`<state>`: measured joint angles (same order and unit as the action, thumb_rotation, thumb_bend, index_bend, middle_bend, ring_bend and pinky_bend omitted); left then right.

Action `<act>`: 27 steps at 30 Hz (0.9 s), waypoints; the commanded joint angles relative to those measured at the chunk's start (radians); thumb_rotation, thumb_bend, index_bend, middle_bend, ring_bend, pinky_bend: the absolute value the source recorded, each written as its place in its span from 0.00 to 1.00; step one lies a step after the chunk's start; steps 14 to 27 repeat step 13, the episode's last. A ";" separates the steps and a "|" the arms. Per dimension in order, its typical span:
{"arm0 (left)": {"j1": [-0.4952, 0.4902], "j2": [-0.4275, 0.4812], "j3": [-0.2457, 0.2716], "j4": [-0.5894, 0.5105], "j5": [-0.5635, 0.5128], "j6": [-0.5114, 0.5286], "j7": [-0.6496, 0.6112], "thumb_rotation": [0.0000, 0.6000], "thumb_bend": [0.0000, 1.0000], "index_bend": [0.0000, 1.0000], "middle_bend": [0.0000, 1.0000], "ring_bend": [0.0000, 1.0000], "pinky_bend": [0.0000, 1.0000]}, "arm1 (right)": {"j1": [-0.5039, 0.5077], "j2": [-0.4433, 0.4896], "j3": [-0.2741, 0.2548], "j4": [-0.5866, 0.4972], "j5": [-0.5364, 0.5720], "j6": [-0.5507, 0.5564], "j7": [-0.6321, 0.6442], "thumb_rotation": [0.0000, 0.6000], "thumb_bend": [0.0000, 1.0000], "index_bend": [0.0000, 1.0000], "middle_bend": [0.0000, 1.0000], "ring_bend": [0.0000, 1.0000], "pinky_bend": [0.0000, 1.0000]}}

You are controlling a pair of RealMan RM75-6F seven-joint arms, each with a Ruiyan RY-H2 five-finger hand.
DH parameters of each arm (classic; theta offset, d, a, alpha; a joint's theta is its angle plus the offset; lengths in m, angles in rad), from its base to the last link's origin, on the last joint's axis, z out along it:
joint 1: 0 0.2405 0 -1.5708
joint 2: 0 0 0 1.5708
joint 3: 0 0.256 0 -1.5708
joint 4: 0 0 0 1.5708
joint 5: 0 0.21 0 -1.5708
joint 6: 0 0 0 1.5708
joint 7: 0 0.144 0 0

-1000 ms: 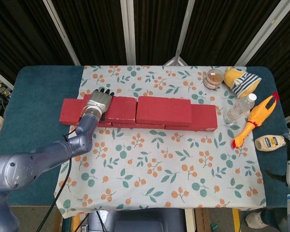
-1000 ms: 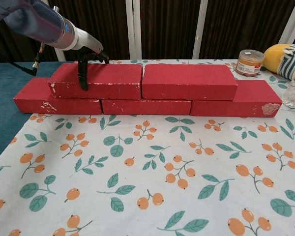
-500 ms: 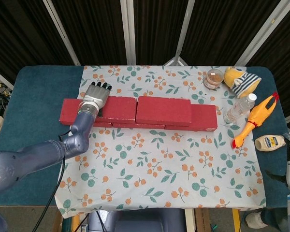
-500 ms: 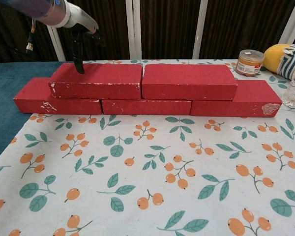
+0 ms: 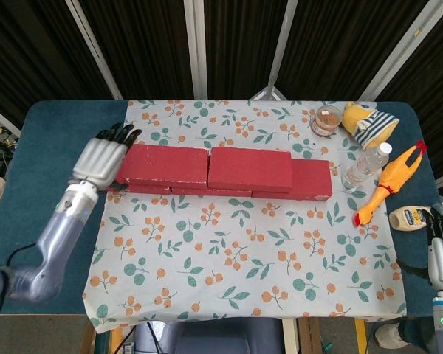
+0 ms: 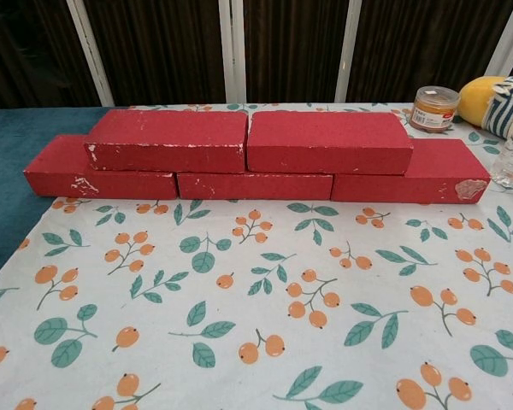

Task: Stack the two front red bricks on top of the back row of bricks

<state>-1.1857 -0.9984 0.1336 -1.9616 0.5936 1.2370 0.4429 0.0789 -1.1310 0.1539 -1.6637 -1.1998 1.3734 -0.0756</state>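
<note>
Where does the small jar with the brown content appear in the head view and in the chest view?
Head view: the jar stands near the far right of the table, behind the right end of the bricks.
Chest view: the jar is at the upper right, behind the bricks.
Shared landmark: the striped yellow toy just right of it.

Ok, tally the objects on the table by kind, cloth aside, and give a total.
Red bricks: 5
Jar: 1
Water bottle: 1
Rubber chicken: 1
Plush toy: 1
Labelled squeeze bottle: 1
Total: 10
</note>
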 commanded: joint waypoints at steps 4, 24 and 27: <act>0.564 -0.057 0.192 0.043 0.561 0.513 -0.193 1.00 0.00 0.03 0.04 0.00 0.16 | 0.004 -0.008 -0.023 0.009 -0.049 0.008 -0.012 1.00 0.11 0.00 0.00 0.00 0.00; 0.787 -0.225 0.151 0.274 0.685 0.607 -0.273 1.00 0.00 0.05 0.04 0.00 0.15 | 0.004 -0.024 -0.033 0.024 -0.103 0.042 -0.027 1.00 0.11 0.00 0.00 0.00 0.00; 0.787 -0.225 0.151 0.274 0.685 0.607 -0.273 1.00 0.00 0.05 0.04 0.00 0.15 | 0.004 -0.024 -0.033 0.024 -0.103 0.042 -0.027 1.00 0.11 0.00 0.00 0.00 0.00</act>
